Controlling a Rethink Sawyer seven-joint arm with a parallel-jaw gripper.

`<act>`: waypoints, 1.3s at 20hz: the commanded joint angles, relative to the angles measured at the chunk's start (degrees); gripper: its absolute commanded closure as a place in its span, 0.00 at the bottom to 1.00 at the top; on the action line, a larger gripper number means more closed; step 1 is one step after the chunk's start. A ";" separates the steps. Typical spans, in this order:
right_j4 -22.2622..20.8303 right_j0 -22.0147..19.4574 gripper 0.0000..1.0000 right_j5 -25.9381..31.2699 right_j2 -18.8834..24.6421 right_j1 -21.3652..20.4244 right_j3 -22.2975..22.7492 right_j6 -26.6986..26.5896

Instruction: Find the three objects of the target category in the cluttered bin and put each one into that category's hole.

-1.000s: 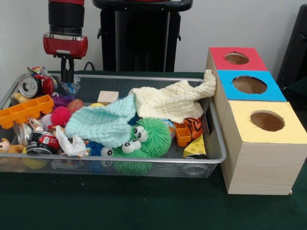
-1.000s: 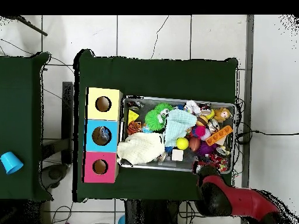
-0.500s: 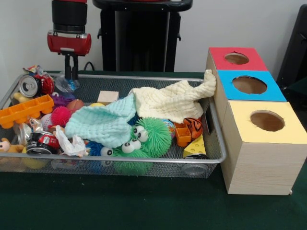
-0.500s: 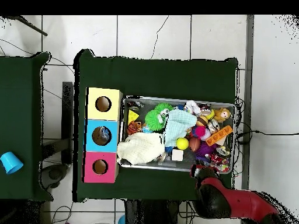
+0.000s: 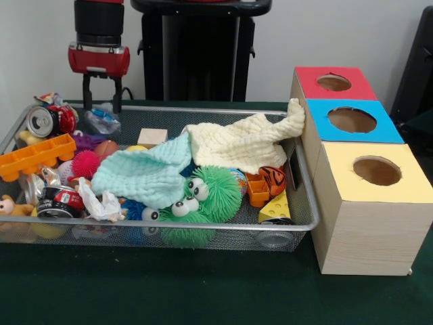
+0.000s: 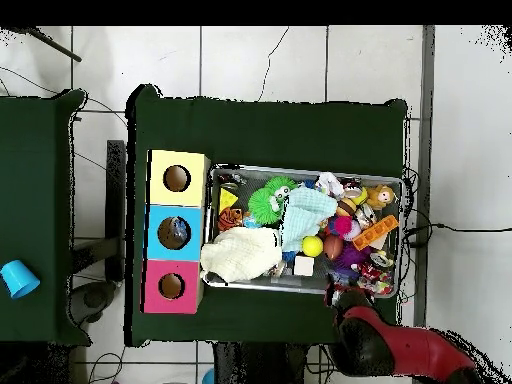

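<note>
Green cloth covers the tabletop (image 5: 203, 298); in the overhead view the floor round it is pale tile, and a white wall stands behind in the front view.

Middle of the table: a wire-mesh bin (image 5: 169, 227) with a rounded metal rim, its long axis running parallel to the table's near edge. To its right stands a wooden box (image 5: 365, 230) with three round holes in a row running away from the near edge: yellow hole (image 5: 377, 170) nearest, blue hole (image 5: 352, 120) in the middle, red hole (image 5: 333, 82) farthest.

Along the bin's near rim: a furry green toy with bulging eyes (image 5: 203, 196) and a yellow cheese wedge (image 5: 276, 206) at the near right corner. Middle of the bin: a mint waffle-weave cloth (image 5: 145, 172) lies crumpled, and a cream cloth (image 5: 243, 142) stretches toward the box, one corner draped up against the box wall. Left side: an orange ribbed block (image 5: 35, 156), long axis slanting away from the left rim, a spiky pink ball (image 5: 86, 163) and a crushed can (image 5: 40, 122). A plain wooden cube (image 5: 152, 137) sits near the far rim.

Far left corner: the gripper (image 5: 101, 101) hangs with fingers spread apart, grasping nothing, straddling a crumpled clear wrapper (image 5: 101, 120)
</note>
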 commanded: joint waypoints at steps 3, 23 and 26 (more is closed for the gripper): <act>-1.47 -0.34 0.00 8.57 0.70 3.16 2.09 0.80; -1.89 -0.93 1.00 8.20 1.30 3.70 1.79 0.90; -2.19 -0.86 1.00 7.78 1.16 4.41 1.24 0.93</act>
